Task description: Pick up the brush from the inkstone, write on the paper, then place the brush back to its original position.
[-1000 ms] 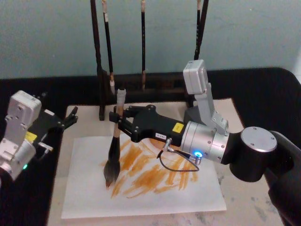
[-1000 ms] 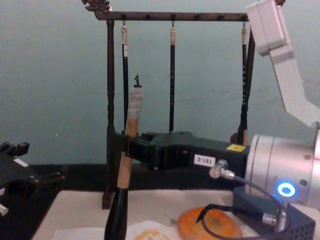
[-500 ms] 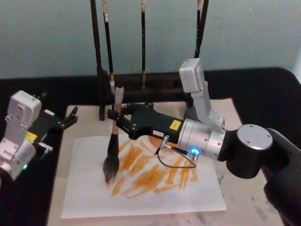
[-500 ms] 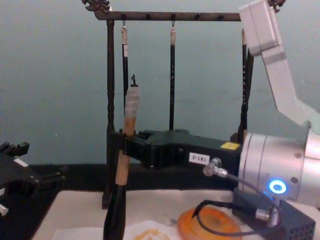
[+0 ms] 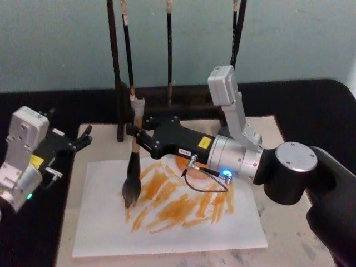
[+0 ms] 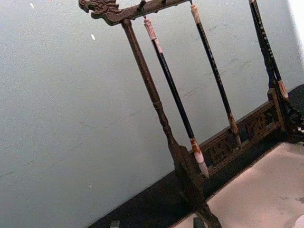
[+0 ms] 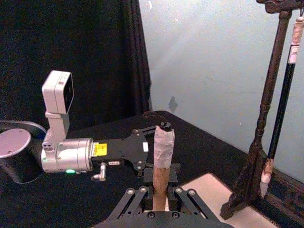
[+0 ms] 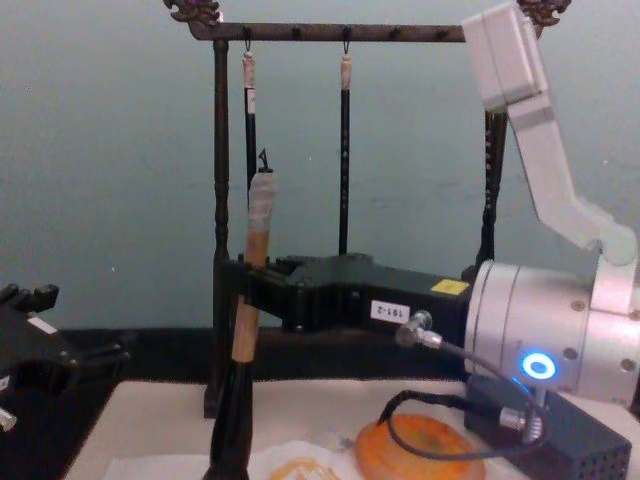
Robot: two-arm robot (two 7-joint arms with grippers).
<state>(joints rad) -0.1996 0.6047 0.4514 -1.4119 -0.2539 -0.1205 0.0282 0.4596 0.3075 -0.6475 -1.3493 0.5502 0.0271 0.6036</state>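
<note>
My right gripper (image 5: 135, 135) reaches in from the right and is shut on the tan handle of the brush (image 5: 133, 172), which stands nearly upright. The bushy bristles rest on the left part of the white paper (image 5: 183, 236), at the edge of several orange strokes. In the chest view the right gripper (image 8: 245, 300) clamps the brush (image 8: 255, 240) below its white cap. The orange inkstone (image 8: 425, 440) lies under my right forearm. The right wrist view has the brush (image 7: 162, 152) rising between the fingers. My left gripper (image 5: 78, 142) stays open at the mat's left edge.
A dark wooden rack (image 5: 119, 83) with thin hanging brushes stands just behind the paper, close to the held brush's top. A grey perforated block (image 8: 560, 440) sits beside the inkstone. The beige mat (image 5: 278, 222) lies under the paper on a black table.
My right gripper has carried the brush a little back toward the rack and leftward, dragging the bristles up the paper's left side. The left arm has not moved.
</note>
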